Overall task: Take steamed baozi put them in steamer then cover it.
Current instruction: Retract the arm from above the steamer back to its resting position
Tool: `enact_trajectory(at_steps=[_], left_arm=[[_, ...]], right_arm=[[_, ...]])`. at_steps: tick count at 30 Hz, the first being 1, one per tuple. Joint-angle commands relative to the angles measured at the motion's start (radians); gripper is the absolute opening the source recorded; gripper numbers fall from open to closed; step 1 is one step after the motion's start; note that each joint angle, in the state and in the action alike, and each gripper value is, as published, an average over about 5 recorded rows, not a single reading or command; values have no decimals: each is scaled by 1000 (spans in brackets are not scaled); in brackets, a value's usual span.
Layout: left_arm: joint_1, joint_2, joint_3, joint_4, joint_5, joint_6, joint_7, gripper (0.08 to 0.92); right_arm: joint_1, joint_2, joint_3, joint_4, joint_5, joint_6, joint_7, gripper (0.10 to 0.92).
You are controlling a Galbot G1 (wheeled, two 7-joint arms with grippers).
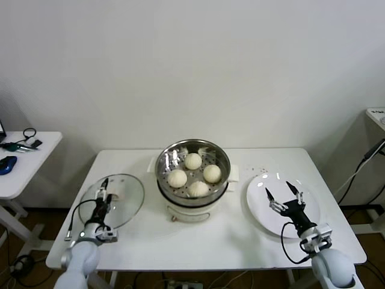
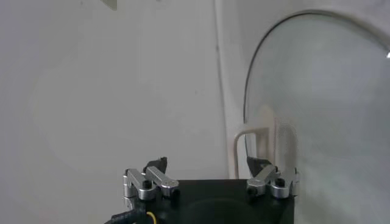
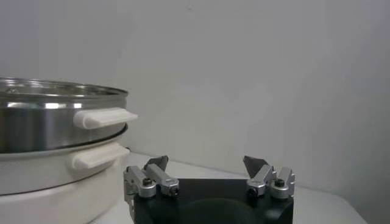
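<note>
- Head view: we are seeing four steamed baozi (image 1: 194, 174) already sitting in the steamer (image 1: 192, 158); the cover (image 1: 114, 200) is lying left of it, under our left gripper (image 1: 104, 190), fingers spread and empty. Our right gripper (image 1: 283, 194), also spread, is hovering over the plate (image 1: 260, 205) right of the steamer.
- Left wrist view: we are facing the cover's bar handle (image 2: 259, 137), likely the best hold; the glass looks heavy, slippery and breakable.
- Right wrist view: we are looking at the steamer's side handle (image 3: 103, 117).
</note>
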Motion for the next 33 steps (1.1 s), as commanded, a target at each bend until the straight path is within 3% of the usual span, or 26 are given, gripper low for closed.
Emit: enact_trajectory(at_steps=[1, 15, 25, 33], left_arm=[[-53, 1, 7, 57, -4, -3, -21, 823], [-87, -1, 18, 106, -23, -21, -29, 790], [-84, -2, 14, 113, -28, -37, -25, 506], [-43, 12, 19, 37, -65, -36, -13, 281]], right_arm=[[-2, 6, 4, -10, -8, 3, -4, 823], [0, 30, 5, -27, -38, 12, -12, 823], [6, 39, 9, -39, -49, 20, -15, 823], [15, 39, 7, -50, -56, 23, -16, 823]])
